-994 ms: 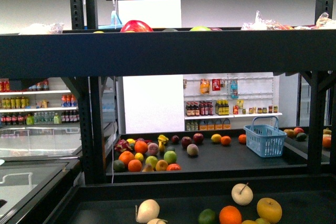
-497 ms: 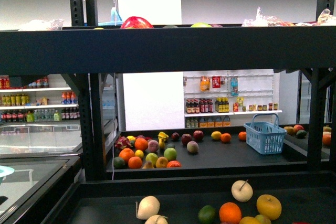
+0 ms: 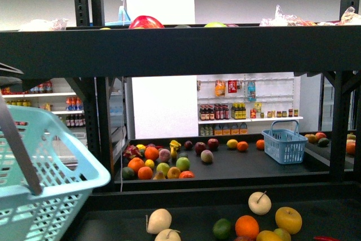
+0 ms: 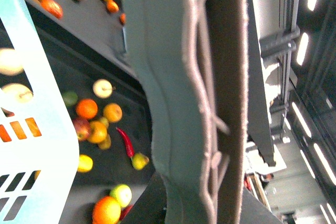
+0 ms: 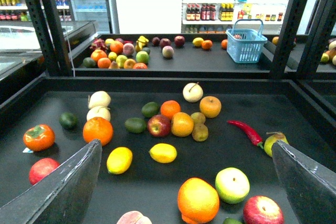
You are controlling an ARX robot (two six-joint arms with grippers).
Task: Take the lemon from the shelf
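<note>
On the dark lower tray of the black shelf [image 5: 168, 83] lies a lemon [image 5: 163, 152], small, smooth and plain yellow. A second yellow oval fruit [image 5: 119, 160] lies just beside it. My right gripper [image 5: 185, 146] hangs open above this tray, its two fingers spread wide with the lemon between and a little beyond them, nothing held. The same lemon [image 4: 85, 163] shows in the left wrist view. My left gripper [image 4: 197, 203] is shut on the grey handle of a light blue basket [image 3: 39, 179], which fills the front view's lower left.
Many fruits crowd the tray: a big orange [image 5: 198, 200], a green-white apple [image 5: 232, 184], a red chili [image 5: 245, 131]. A further tray holds more fruit and a small blue basket [image 3: 285, 145]. Black posts [image 3: 102, 134] and the upper tray [image 3: 180, 49] frame the opening. White store shelving [image 3: 248, 114] stands behind.
The light blue basket has risen into the front view at lower left, where only a sliver showed before. The scene has shifted slightly upward in the frame.
</note>
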